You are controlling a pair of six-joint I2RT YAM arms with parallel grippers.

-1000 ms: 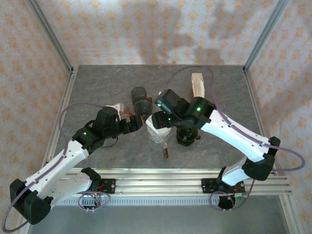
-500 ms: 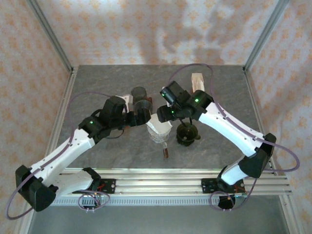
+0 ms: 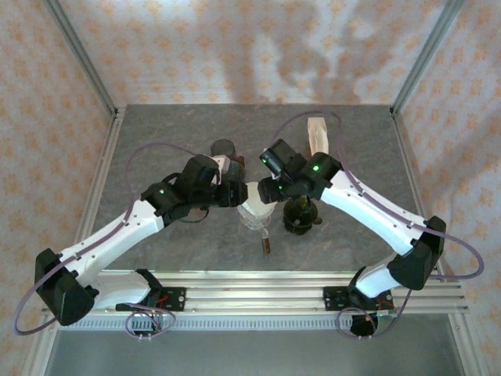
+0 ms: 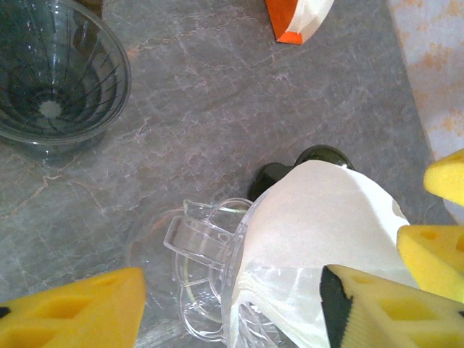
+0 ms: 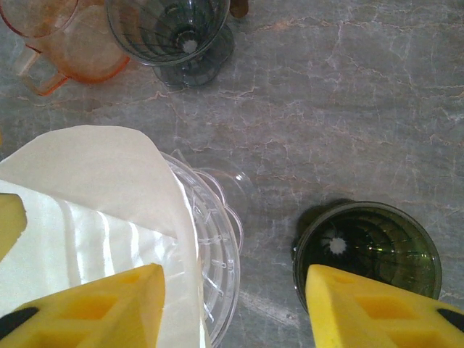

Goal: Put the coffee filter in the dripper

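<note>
Hanging over the grey table (image 3: 156, 133), the left pincer (image 4: 232, 290) is closing: its yellow fingers (image 4: 72, 312) stand part open and grip nothing. Between them stands the clear dripper (image 4: 203, 275), with a gap of bare stone on one side. The white filter (image 4: 319, 232) sits in that dripper's mouth, its upper edge rising past the rim and meeting the other finger; whether paper and finger touch cannot be told. The right pincer (image 5: 235, 290) is part open too, with nothing clamped between its fingers. Under its gap lie the dripper's rim and bare table, and the filter spreads beneath and beside one finger. A green dripper (image 5: 366, 254) stands just beside the other finger, well clear of the filter. Ahead of the right pincer a grey dripper (image 5: 174, 29) and an orange cup (image 5: 58, 36) stand close together. From above, the two pincers face each other over the clear dripper, tips near. A white and orange paper pack lies beyond the right pincer, and a small brown thing (image 3: 266, 245) lies on the near side of the clear dripper.
</note>
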